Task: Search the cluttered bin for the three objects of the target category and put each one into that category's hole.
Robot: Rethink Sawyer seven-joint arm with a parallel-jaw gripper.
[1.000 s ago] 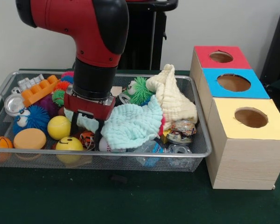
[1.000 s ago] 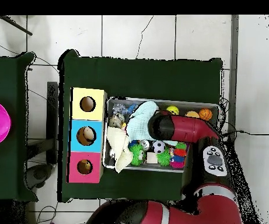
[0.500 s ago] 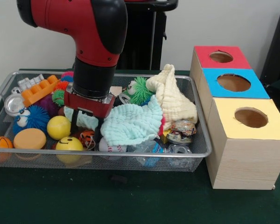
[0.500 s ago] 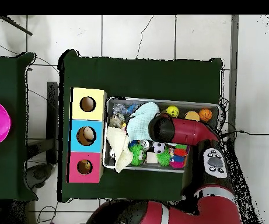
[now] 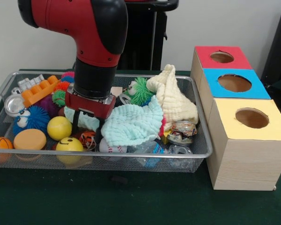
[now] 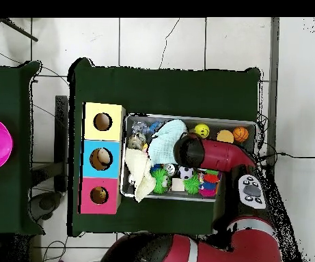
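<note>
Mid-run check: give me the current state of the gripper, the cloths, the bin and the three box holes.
gripper: down in the bin, open at the mint cloth's edge.
mint cloth: crumpled, draped over toys.
cream cloth: bunched, heaped at the bin's box end.
bin: full, cluttered.
red hole, blue hole, yellow hole: open, unblocked.

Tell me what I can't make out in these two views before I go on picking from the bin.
- Gripper: front view, fingers sunk among cloth and balls, so its hold is unclear; overhead, the arm covers it.
- Under the mint cloth and cream cloth: hidden in both views.
- Holes of the yellow box, blue box and red box: insides too dark in front view.
</note>
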